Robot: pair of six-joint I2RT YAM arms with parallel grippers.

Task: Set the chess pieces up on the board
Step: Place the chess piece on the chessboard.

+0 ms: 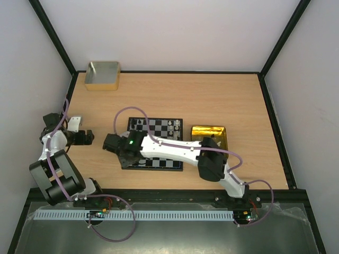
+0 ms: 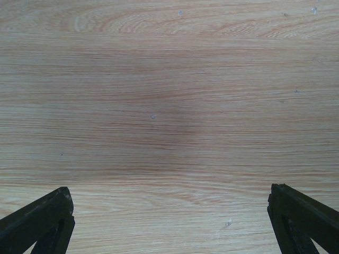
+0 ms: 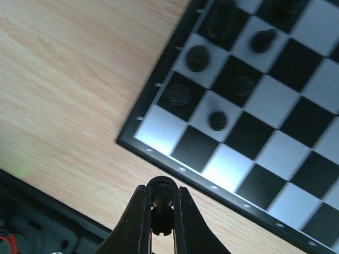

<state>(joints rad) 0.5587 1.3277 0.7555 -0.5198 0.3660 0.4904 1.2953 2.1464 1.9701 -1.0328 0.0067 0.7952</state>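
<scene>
left arm (image 1: 57, 174): folded back on itself over its base, near-left of the board (image 1: 159, 128) and well apart from it; the wrist is turned toward the board's left edge.
left gripper (image 2: 169, 189): jaws spread as wide as they go with nothing between them, hanging over bare wood of the table (image 2: 159, 79), left of the board.
right arm (image 1: 175, 150): rises from its base near-right of the board, its elbow bent just off the board's right near corner; the white forearm stretches low across the board's near half to its left side.
right gripper (image 3: 160, 209): out past the board's left near corner, fingers pinched tight on a black piece (image 3: 160, 189) held at their tips.
black piece: just outside the board's thin black border by that corner, over wood; it hangs clear of the table.
board: flat on the table, its near half largely hidden under the right arm from above.
chess pieces (image 3: 197, 57): several dark ones, blurred, on squares close to that corner; more stand along the board's right edge.
gold tin (image 1: 218, 131): just beside the board's right edge.
grey box (image 1: 100, 86): far-left of the board, well apart.
</scene>
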